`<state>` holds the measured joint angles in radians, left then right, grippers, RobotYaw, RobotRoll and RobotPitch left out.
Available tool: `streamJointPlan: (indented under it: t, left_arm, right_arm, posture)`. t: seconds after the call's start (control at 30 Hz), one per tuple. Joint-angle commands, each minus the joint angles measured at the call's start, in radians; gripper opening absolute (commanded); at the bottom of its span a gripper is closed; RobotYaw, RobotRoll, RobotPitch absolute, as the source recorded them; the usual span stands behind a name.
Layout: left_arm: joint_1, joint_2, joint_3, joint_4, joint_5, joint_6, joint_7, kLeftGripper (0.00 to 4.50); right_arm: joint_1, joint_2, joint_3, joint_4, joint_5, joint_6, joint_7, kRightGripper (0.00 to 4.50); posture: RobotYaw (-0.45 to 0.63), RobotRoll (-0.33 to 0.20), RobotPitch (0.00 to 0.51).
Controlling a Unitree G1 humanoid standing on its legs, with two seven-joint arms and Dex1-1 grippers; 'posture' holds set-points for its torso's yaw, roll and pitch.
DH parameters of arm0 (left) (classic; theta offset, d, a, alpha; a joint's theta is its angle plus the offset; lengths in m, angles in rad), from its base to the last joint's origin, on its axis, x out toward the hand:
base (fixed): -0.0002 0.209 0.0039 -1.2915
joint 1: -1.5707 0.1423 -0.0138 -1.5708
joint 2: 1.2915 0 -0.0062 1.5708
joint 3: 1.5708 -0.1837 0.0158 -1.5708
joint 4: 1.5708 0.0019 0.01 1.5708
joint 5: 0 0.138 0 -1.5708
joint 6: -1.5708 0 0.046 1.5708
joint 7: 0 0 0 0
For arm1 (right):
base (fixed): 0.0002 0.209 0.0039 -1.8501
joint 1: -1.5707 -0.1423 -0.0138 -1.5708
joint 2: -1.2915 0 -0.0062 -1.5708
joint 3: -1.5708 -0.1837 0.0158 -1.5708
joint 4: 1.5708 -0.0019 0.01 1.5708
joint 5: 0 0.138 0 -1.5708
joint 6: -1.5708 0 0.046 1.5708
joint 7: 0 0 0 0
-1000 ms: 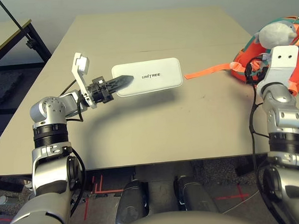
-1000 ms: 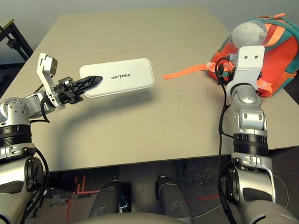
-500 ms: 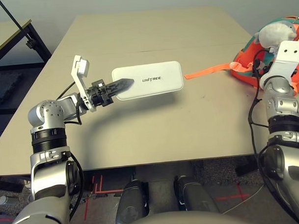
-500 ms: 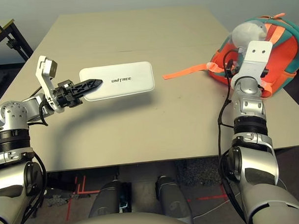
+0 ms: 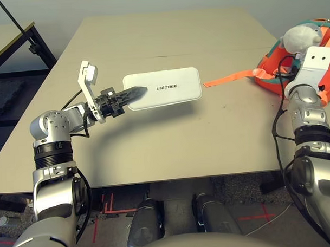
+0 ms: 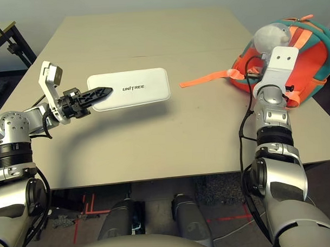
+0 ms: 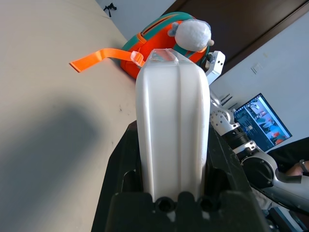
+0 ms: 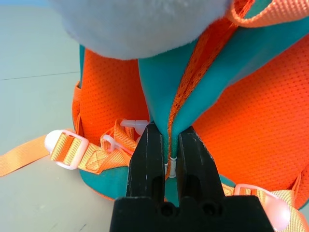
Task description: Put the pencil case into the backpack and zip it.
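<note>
Holding case (image 5: 169, 87) in left pincer (image 5: 136, 94) above bench (image 5: 171, 150); pinching backpack (image 8: 164, 92) fabric beside zip (image 8: 179, 96) with right pincer (image 8: 167, 130). Only gripped so far, seemingly; insertion and zipping left.

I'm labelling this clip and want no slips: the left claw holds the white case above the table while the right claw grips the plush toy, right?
Not quite: the right claw grips the teal fabric of the backpack, as the right wrist view shows. The rest stands.
</note>
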<state>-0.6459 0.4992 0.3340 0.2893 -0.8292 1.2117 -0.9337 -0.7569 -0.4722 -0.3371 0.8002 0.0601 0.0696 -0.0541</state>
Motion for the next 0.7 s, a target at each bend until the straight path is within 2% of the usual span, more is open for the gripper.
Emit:
streamJointPlan:
  t: [0.03,0.27,0.43,0.7]
  left_arm:
    - [0.001,0.013,-0.001,-0.002,-0.011,-0.016,-0.003,1.39]
    - [0.002,0.024,-0.006,0.016,0.003,-0.038,-0.003,1.39]
    - [-0.009,0.034,-0.008,0.044,0.012,-0.062,-0.005,1.39]
    - [-0.059,0.071,-0.055,0.145,0.052,-0.122,-0.05,1.39]
  right_arm:
    - [0.005,-0.005,0.004,0.019,0.013,-0.032,0.023,0.04]
    - [0.024,-0.012,0.047,-0.065,-0.011,-0.127,0.071,0.04]
    - [0.096,-0.014,0.081,-0.235,-0.016,-0.175,0.126,0.04]
    - [0.216,-0.01,0.098,-0.546,0.015,-0.117,0.203,0.04]
  posture:
    - [-0.08,0.0,0.048]
    - [-0.08,0.0,0.048]
    - [-0.09,0.0,0.048]
    - [-0.12,0.0,0.048]
